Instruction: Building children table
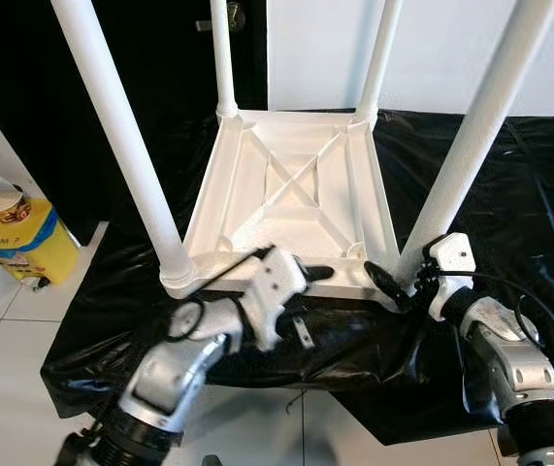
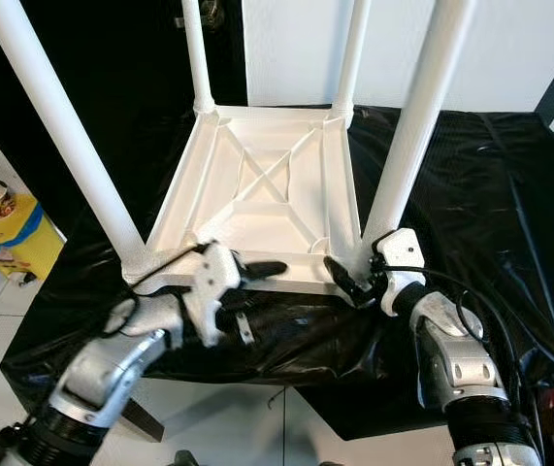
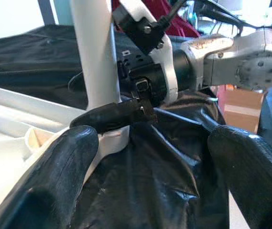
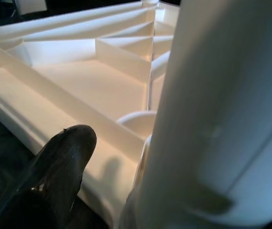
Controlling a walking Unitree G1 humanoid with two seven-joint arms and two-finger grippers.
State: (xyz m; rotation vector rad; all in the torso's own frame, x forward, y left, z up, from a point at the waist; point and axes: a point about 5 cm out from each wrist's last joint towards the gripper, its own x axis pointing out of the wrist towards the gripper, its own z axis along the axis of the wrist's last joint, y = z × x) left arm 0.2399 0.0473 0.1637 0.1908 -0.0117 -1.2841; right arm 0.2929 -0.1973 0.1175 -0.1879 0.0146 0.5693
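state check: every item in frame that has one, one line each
table top: upside down on the black sheet, ribs facing up
four legs: all upright in the corner sockets
left gripper: open, at the table's near edge
right gripper: at the near right leg, fingers either side of its base
black sheet: spread, wrinkled
yellow container: on the floor, lidded

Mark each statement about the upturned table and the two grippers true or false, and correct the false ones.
1. The white table lies upside down on black sheeting. True.
2. Only two legs are fitted. False: four legs stand up.
3. The right gripper is at the near right leg. True.
4. The left gripper holds a leg. False: its fingers are open at the table's near edge.
5. A yellow container stands on the floor. True.
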